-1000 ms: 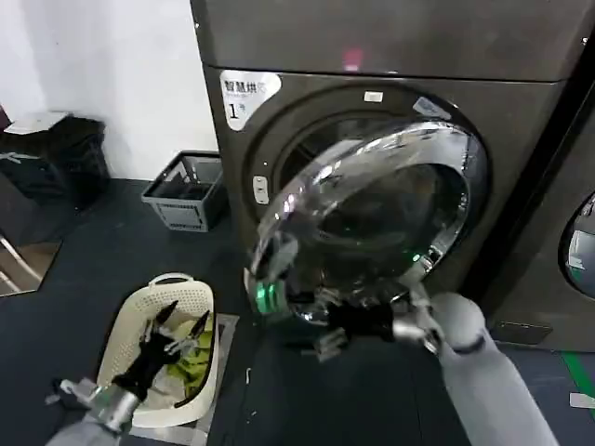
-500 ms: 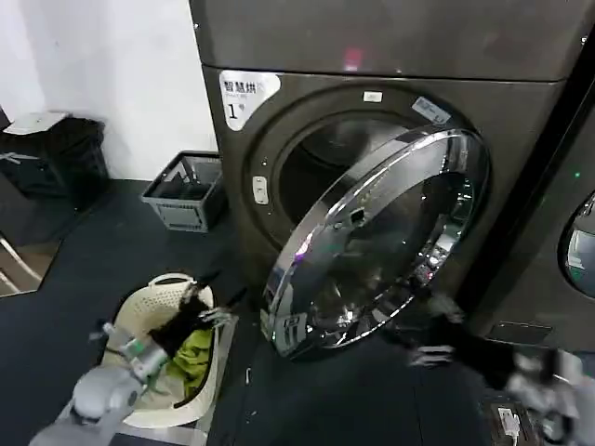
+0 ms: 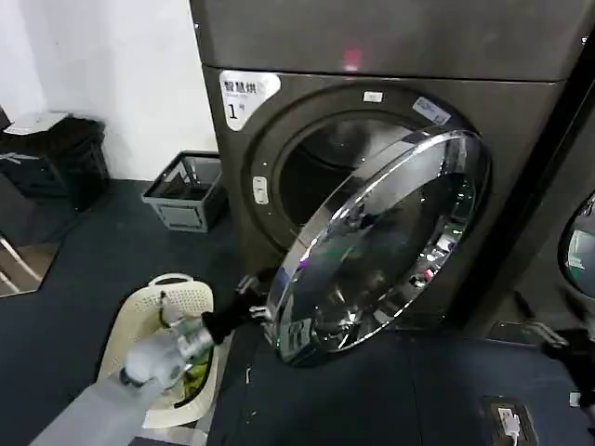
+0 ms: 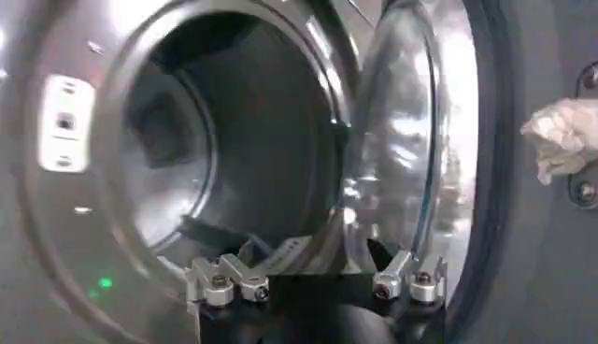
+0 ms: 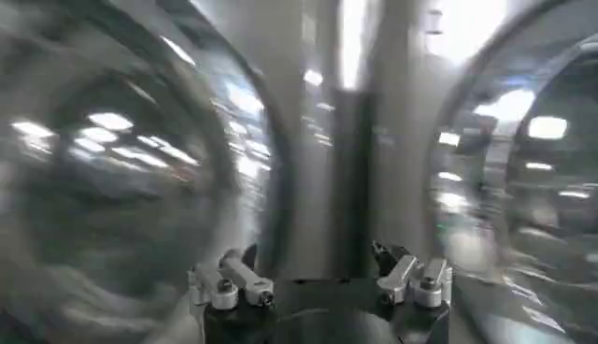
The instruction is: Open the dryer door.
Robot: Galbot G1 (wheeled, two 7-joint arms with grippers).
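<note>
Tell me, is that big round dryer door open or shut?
Open. The dryer door is swung partway out on its right side, exposing the dark drum opening behind it.

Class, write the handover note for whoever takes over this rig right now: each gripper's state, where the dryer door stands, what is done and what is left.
Left gripper: jaws open, empty, low at the free edge of the dryer door, beside the laundry basket.
Right gripper: jaws open, empty, low on the right, clear of the door.
Door: unlatched and swung partly out on its right-hand hinge; the drum opening shows behind it.
Done: door released and part open.
Left: probably push it wider with the left gripper until the opening is fully clear.
</note>
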